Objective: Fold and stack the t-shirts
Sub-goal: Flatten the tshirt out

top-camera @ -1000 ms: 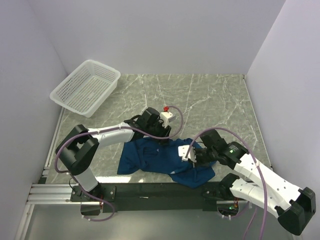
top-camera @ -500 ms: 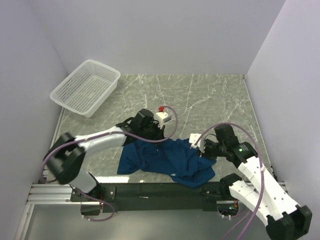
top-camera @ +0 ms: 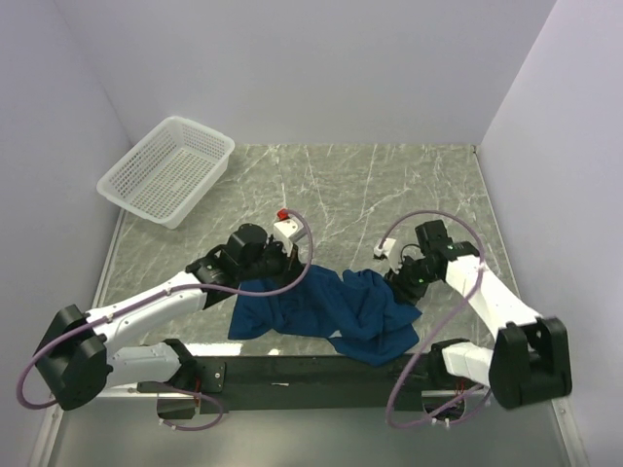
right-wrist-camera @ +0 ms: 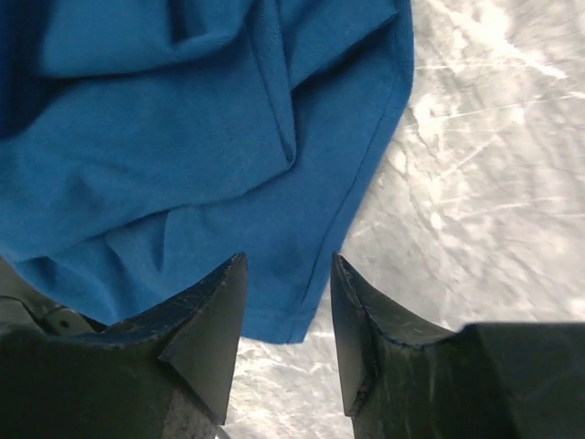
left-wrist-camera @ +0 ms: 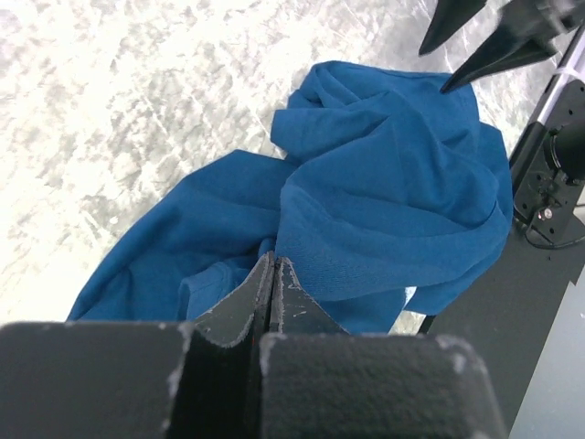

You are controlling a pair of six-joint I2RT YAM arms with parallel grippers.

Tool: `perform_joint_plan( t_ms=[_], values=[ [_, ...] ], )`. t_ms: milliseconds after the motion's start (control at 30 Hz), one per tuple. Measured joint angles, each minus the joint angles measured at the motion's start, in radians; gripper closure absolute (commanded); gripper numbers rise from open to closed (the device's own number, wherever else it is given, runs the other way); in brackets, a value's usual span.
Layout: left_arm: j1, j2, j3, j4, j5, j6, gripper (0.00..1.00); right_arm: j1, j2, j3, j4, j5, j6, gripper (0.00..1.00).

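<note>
Top view: shirt [top-camera: 321,306] is a crumpled blue heap at 6 o'clock on the table [top-camera: 409,185], near edge, between my two arms, its 5 o'clock corner lapping onto the black rail [top-camera: 292,372]. My left gripper [top-camera: 282,258] sits at the heap's 11 o'clock edge; left wrist cam shows the jaws fully together, tips pinched on a fold of the hem, cloth bunching up to them. My right gripper [top-camera: 397,277] is at the heap's 2 o'clock side, low over the cloth; right wrist cam shows it [right-wrist-camera: 285,265] part open with a clear gap, nothing in it, hovering above the shirt's edge where blue meets marble. Can't tell if the tips touch the cloth. Its fingers [left-wrist-camera: 475,37] also show at 1 o'clock in the left wrist view, past the heap. Basket [top-camera: 167,170] sits at the table's 10 o'clock corner, well apart from the shirt
</note>
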Motion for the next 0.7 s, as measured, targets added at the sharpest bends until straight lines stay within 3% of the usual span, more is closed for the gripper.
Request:
perform_joint_plan(
  t_ms=[533,667,700],
  values=[
    [0.005,-0.169,-0.031,-0.051,-0.054,-0.006,0.99,0.000,0.269,0.036,0.026,0.048,0.080,0.52],
    [0.006,-0.187,-0.041,-0.052,-0.053,-0.023,0.99,0.000,0.299,0.045,0.042,0.056,0.104,0.57],
    [0.006,-0.190,-0.042,-0.053,-0.053,-0.024,0.99,0.000,0.301,0.046,0.044,0.059,0.111,0.64]
  ],
)
